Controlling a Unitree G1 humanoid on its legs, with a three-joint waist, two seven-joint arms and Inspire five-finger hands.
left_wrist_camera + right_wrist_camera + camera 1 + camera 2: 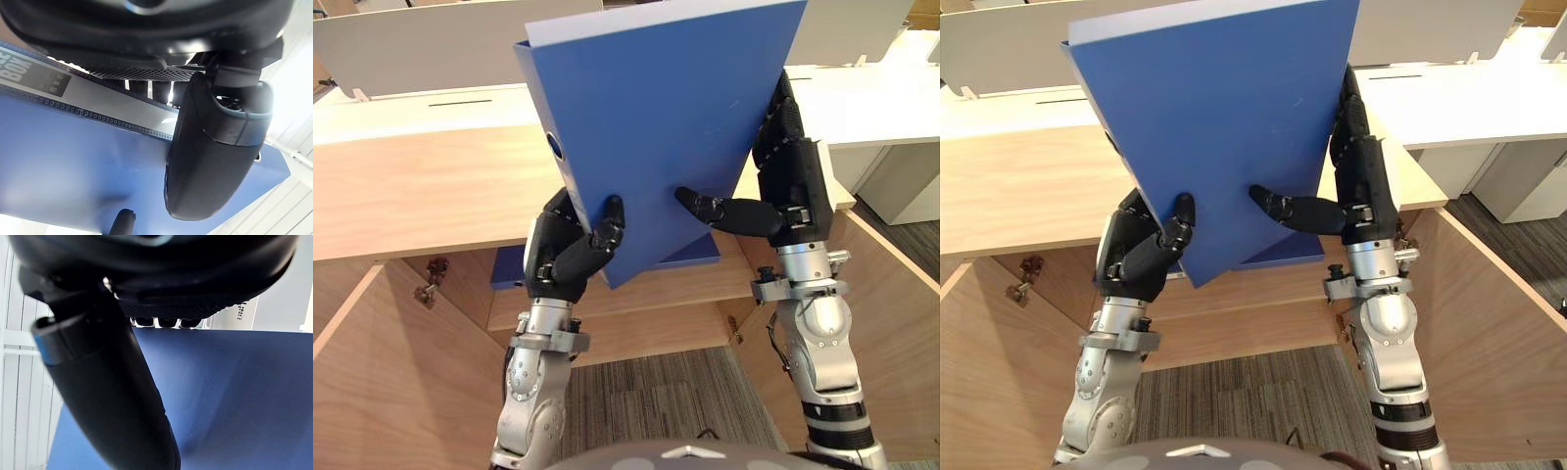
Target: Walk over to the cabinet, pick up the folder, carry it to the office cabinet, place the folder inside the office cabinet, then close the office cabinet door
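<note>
Left hand (570,257): thumb on the near face, fingers curled behind the spine edge; clamped on the folder (666,127).
Right hand (773,211): thumb on the near face, fingers behind the opposite edge; not yet clamped.
Method: close the right hand on the folder, let go with the left, then lower the bottom corner first, under the cabinet top (421,186) and onto the shelf (646,289).
Folder: blue, rigid, box-type, with a ring hole in the spine; held tilted before the open compartment.

Blue folder (656,127), lt-wood cabinet (411,196), grey striped carpet (646,392).

We note: folder (1219,127) tilted, gripped by left robot hand (1139,257), right robot hand (1361,196) open around its edge, before open cabinet (1244,294).
</note>
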